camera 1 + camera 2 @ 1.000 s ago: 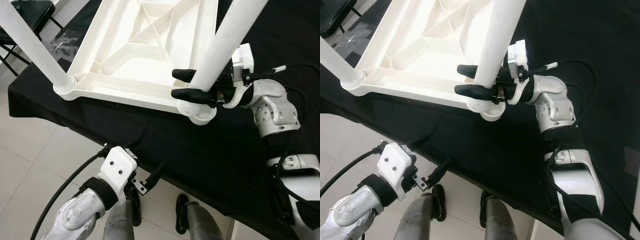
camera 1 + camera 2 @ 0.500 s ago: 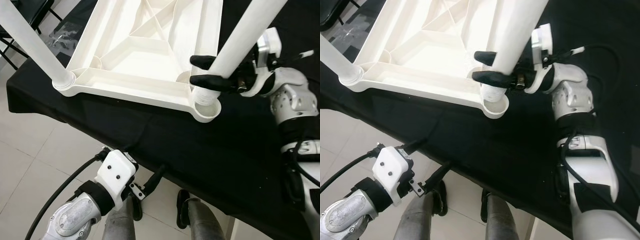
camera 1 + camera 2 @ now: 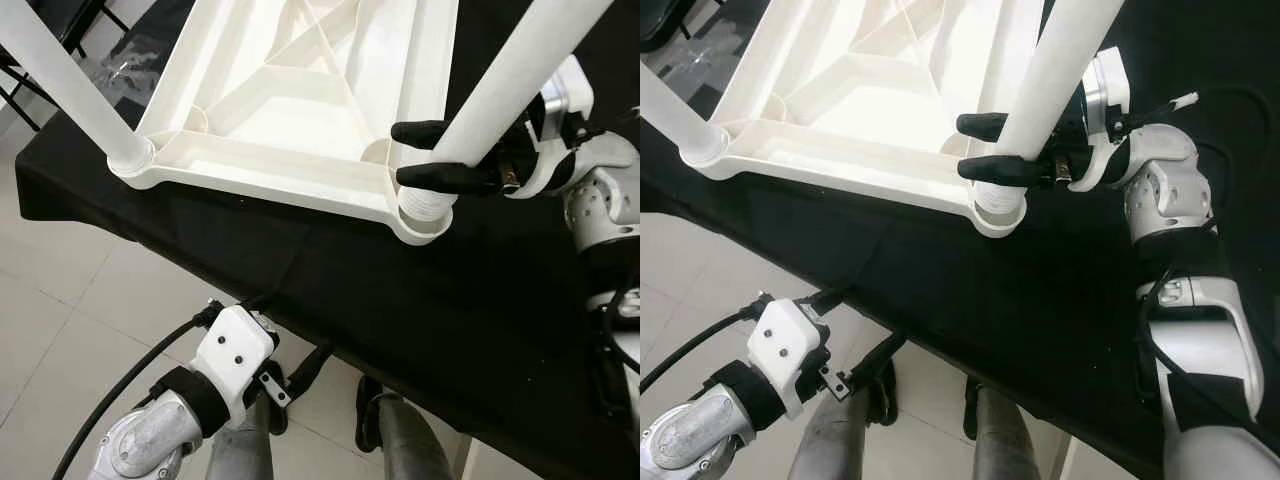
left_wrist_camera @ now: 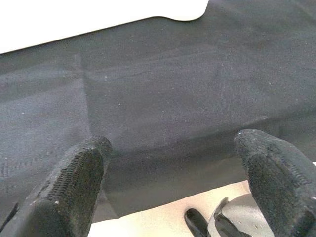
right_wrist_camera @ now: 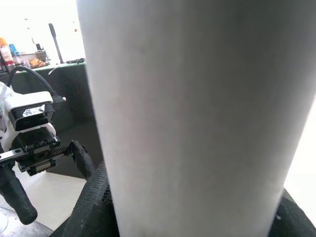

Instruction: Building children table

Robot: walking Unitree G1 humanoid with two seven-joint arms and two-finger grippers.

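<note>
Since a second ago the right end effector (image 3: 432, 154) has shifted the white leg (image 3: 510, 85) a little at the mouth of the corner socket (image 3: 424, 215), still only partly in it, fingers clamped round the leg just above the threaded base. The upturned tabletop (image 3: 300, 100) lies on the black-draped table (image 3: 450, 320), that corner near the front edge (another leg (image 3: 70, 85) stands at the neighbouring corner). The left end effector (image 4: 173, 182) hangs open below the table's edge, over bare floor (image 3: 60, 330).

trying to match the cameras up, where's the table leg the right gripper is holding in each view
Left eye: table leg at upper right, slanting down into the corner socket.
Right eye: upper middle.
Left wrist: not in it.
Right wrist: the wide white column up close.
Shared landmark: right gripper clamped round it.
</note>
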